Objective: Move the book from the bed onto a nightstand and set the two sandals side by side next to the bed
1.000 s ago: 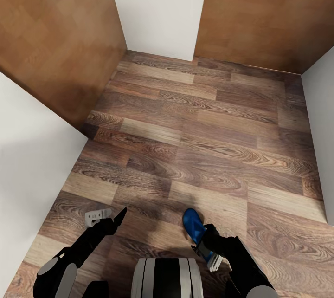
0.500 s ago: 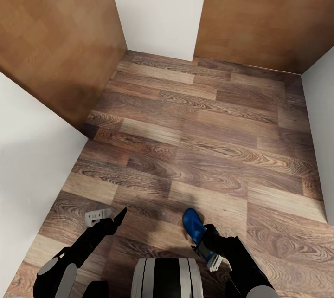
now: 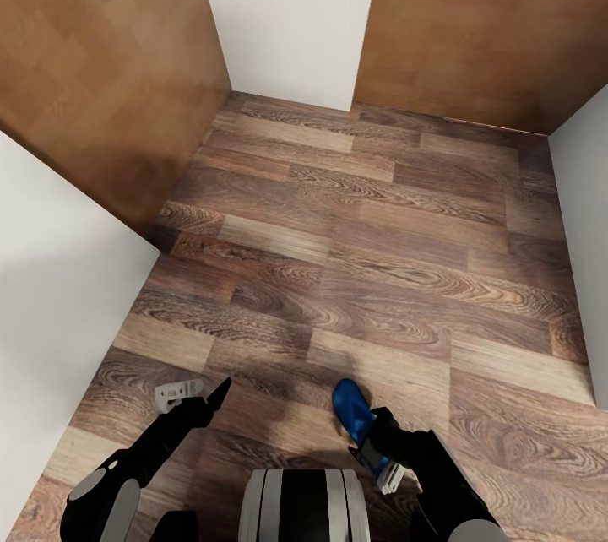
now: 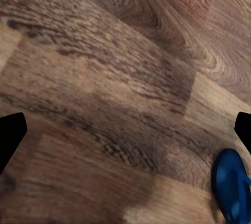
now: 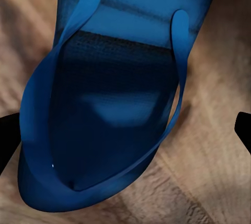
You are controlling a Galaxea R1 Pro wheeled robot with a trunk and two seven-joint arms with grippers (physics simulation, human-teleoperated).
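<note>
One bright blue sandal [image 3: 351,411] lies on the wood floor at the lower middle of the head view, with my right gripper [image 3: 366,434] open around it. In the right wrist view the sandal [image 5: 115,130] lies close between the two dark fingertips [image 5: 9,135], its straps facing the camera. My left gripper [image 3: 203,395] hovers low over the floor to the sandal's left, open and empty. In the left wrist view the sandal [image 4: 234,187] appears beside one fingertip [image 4: 10,135]. The book, the bed and the nightstand are out of view.
I stand in a narrow passage with a wood plank floor [image 3: 363,255]. A tan wooden door [image 3: 101,61] is on the left, another [image 3: 498,27] ahead right. White walls [image 3: 291,14] stand ahead, close on my left [image 3: 51,289] and on my right [image 3: 587,213].
</note>
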